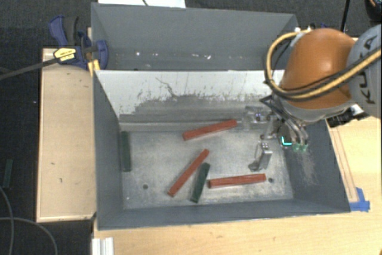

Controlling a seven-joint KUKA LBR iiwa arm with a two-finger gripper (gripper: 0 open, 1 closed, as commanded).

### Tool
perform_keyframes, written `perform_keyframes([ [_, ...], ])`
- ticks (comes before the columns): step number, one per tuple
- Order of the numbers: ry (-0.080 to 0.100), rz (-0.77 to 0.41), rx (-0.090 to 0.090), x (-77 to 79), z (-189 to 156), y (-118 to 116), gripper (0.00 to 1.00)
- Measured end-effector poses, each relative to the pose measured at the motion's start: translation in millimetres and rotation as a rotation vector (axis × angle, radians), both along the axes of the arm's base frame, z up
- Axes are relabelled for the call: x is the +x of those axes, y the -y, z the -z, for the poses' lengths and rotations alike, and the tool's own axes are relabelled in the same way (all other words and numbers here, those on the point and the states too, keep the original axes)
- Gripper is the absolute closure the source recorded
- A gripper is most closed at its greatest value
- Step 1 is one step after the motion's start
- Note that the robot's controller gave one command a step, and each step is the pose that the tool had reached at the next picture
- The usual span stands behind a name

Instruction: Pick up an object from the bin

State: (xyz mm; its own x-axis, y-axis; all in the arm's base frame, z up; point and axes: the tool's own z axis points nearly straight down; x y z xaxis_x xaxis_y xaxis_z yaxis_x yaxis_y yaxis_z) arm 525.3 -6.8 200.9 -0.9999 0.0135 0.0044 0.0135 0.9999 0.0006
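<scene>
My gripper hangs low in the right part of the bin, just above the right end of a red stick that lies flat near the front wall. Nothing shows in its grasp. To the left of that stick, a short dark green stick lies slanted, touching a longer red stick that runs diagonally. Another red stick rests along the foot of the back wall, to the upper left of the gripper.
A dark green stick lies alone against the left wall. The arm, with its orange cover and cables, reaches in over the bin's right wall. The bin's sloped walls close in on all sides.
</scene>
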Motion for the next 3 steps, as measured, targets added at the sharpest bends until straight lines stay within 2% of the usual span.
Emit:
perform_keyframes([
  [1,-0.002,-0.022,0.000,-6.4,134.2,-12.2,0.00],
  [2,0.007,-0.022,0.000,-3.3,128.8,-11.8,1.00],
  [3,0.005,-0.024,0.001,-37.6,92.7,-25.8,1.00],
])
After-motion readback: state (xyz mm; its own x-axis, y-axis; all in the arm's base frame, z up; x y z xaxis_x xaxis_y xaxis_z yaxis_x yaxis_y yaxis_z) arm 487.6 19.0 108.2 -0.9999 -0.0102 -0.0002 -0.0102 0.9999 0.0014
